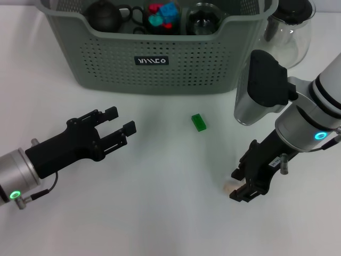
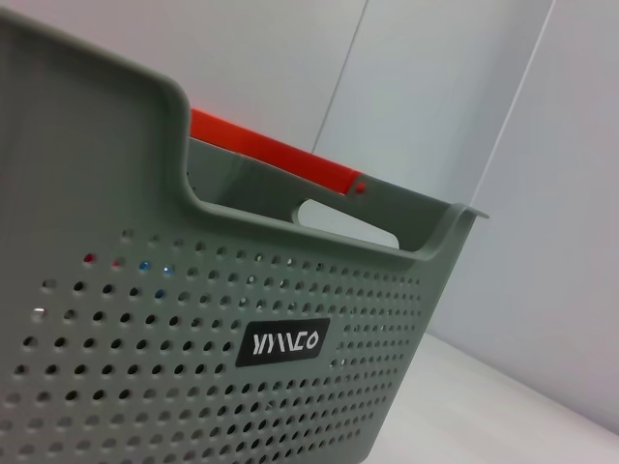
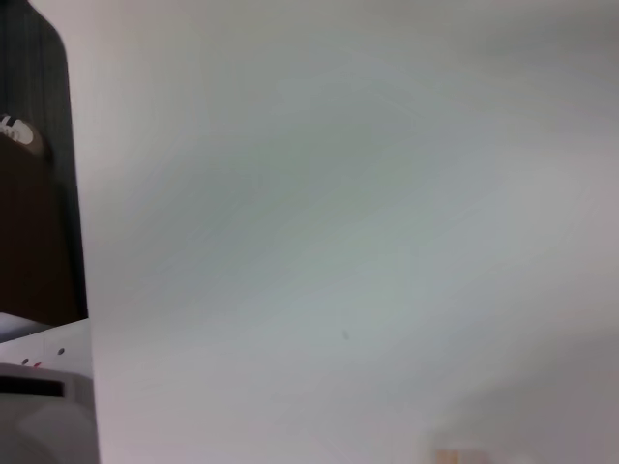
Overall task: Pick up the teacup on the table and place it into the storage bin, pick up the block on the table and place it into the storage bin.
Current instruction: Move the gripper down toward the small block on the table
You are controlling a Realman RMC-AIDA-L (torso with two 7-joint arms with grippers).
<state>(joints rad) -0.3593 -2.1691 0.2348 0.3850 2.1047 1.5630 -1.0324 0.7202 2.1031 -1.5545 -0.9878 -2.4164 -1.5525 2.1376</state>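
The green block (image 1: pixel 199 122) lies on the white table, in front of the storage bin (image 1: pixel 160 74) and between my two arms. The bin's perforated wall and label fill the left wrist view (image 2: pixel 193 387). No teacup shows on the table; a small dark cup (image 1: pixel 134 14) that may be it sits inside the bin. My left gripper (image 1: pixel 121 127) hovers open to the block's left, pointing toward it with nothing between its fingers. My right gripper (image 1: pixel 240 185) is open and empty, low over the table in front of and right of the block.
Inside the bin are a dark teapot (image 1: pixel 104 15), coloured blocks (image 1: pixel 162 15) and a glass vessel (image 1: pixel 204 20). A clear glass pitcher (image 1: pixel 290 29) stands at the far right.
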